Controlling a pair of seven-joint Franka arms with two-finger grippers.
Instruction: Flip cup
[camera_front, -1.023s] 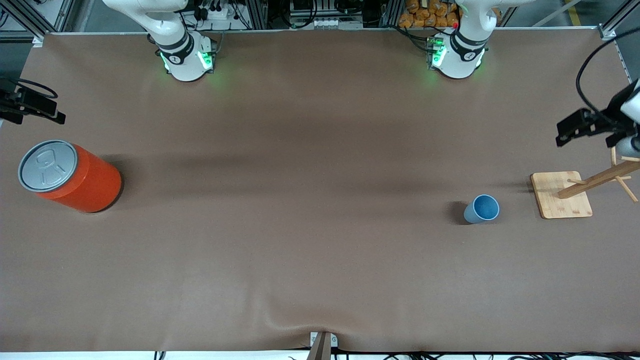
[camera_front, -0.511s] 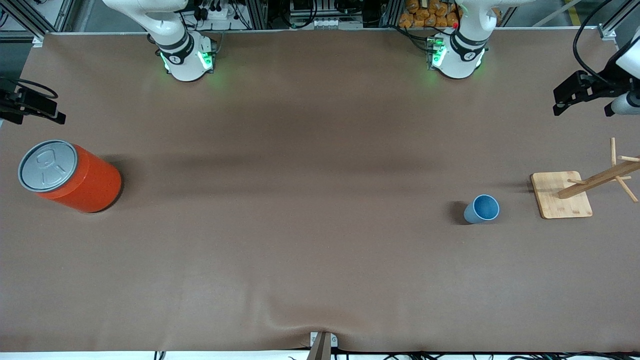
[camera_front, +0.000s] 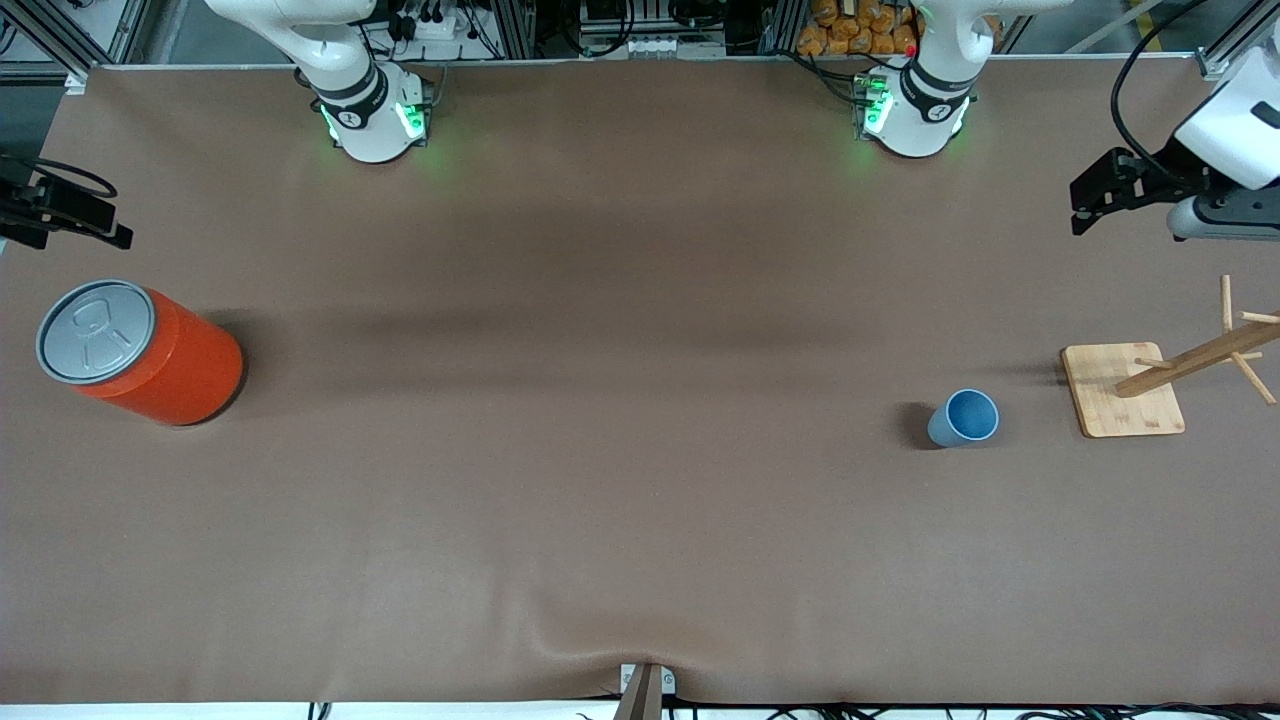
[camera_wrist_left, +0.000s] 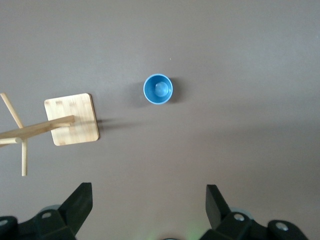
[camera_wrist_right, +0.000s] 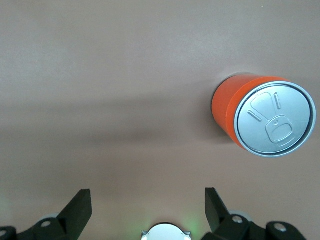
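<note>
Cup: the light-blue cup (camera_front: 964, 418) stands upright on the brown table (camera_front: 600, 500), mouth up, deeper blue inside (camera_wrist_left: 158, 89). It is toward the left arm's end of the bench, roughly midway between the edge where the bases stand and the edge nearest the front camera.
Cup's neighbour: a wooden peg stand (camera_front: 1124, 389) on a square base sits just beside the cup, closer to the left arm's end edge, not touching it; its upright post carries thin pegs (camera_wrist_left: 30, 131).
Can: a big orange can (camera_front: 140, 353) with a grey pull-tab lid stands near the right arm's end edge, well apart from the cup. An embossed tab outline shows on the lid (camera_wrist_right: 274, 120).
Writing: no brand, label or readable text shows on the cup, the can or the stand.
Left gripper: (camera_front: 1090, 195) up in the air over the corner region at the left arm's end, near the base-side edge; its fingers (camera_wrist_left: 80, 200) are spread wide and hold nothing.
Right gripper: (camera_front: 90, 225) hangs at the right arm's end edge, high up, to the base side of the can; fingers (camera_wrist_right: 82, 202) spread apart, empty.
</note>
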